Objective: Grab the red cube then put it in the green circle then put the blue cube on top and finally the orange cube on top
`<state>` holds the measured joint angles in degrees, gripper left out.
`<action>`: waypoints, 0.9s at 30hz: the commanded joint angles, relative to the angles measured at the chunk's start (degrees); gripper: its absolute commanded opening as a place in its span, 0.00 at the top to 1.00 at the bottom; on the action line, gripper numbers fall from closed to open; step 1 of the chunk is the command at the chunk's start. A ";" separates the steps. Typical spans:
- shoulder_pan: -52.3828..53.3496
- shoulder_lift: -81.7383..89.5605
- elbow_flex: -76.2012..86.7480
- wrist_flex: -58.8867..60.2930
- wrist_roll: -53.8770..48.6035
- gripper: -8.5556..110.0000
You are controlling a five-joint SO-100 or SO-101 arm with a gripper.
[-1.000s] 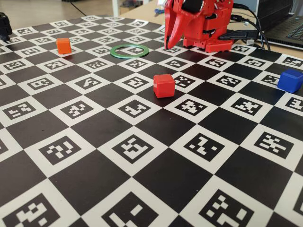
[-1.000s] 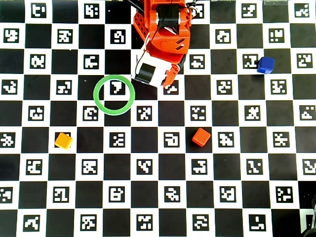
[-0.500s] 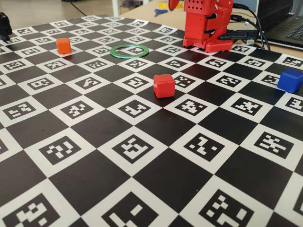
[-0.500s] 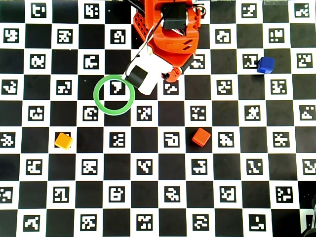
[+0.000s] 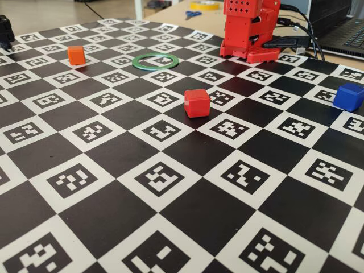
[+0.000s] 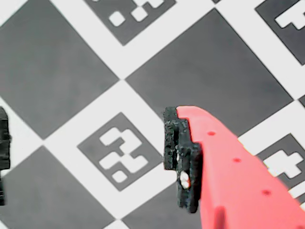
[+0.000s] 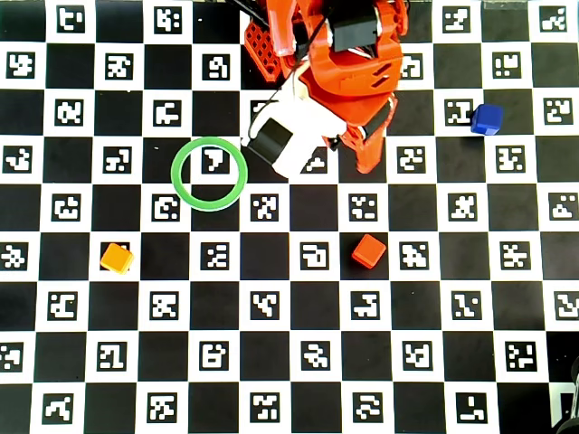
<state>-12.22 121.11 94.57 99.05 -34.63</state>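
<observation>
Hovering above the checkered counter (image 7: 271, 380), the hand (image 6: 90, 157) is spreading its fingers wide in the wrist view, gripping nothing. In the overhead view, the red cube (image 7: 368, 250) is sitting below the arm, well apart from the green circle (image 7: 210, 174) at left. The orange cube (image 7: 117, 258) is lying lower left, the blue cube (image 7: 487, 118) far right.

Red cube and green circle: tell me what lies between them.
Nothing: in the overhead view, only bare checkerboard lies between the red cube and the green circle.
</observation>
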 commanded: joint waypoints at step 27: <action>-4.57 -26.10 -7.91 -11.43 5.71 0.55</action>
<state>-17.40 94.31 85.61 91.67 -28.04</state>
